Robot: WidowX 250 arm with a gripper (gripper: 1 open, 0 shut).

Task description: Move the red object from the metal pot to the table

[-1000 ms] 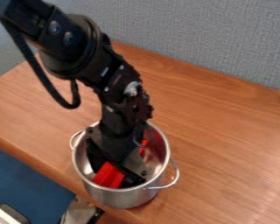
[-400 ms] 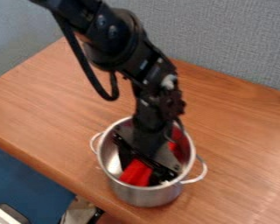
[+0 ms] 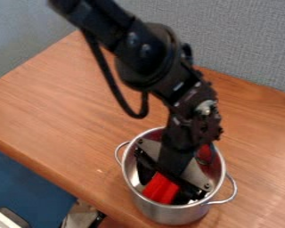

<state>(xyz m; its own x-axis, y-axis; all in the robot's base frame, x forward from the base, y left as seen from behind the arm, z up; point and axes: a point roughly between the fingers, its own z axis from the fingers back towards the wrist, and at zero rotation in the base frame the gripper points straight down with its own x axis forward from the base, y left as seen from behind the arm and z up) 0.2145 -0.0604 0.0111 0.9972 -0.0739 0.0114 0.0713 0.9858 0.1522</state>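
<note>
red object down inside metal pot, lying tilted on the pot floor, partly masked by the gripper. pot sits at the near edge of the table, toward the near right corner, one side handle showing at the right.

risks, as judged: pot perched close to the near edge, so any sideways push from the fingers against the wall could slide it off or tip it. block about half as long as the pot is wide, but lifted close to the wall it could catch under the rolled rim and drag the pot up with it. grip on one end only would let it swing and slip. shiny steel wall gives little friction against a shove.

gripper reaching into the pot from above, pointing straight down, jaws spread wide and set about the red block; no closure on it visible, so not holding. contact between fingers and block not resolvable. black arm descends from upper left of the view, cable looped beside it, wrist directly over the pot mouth.
</note>
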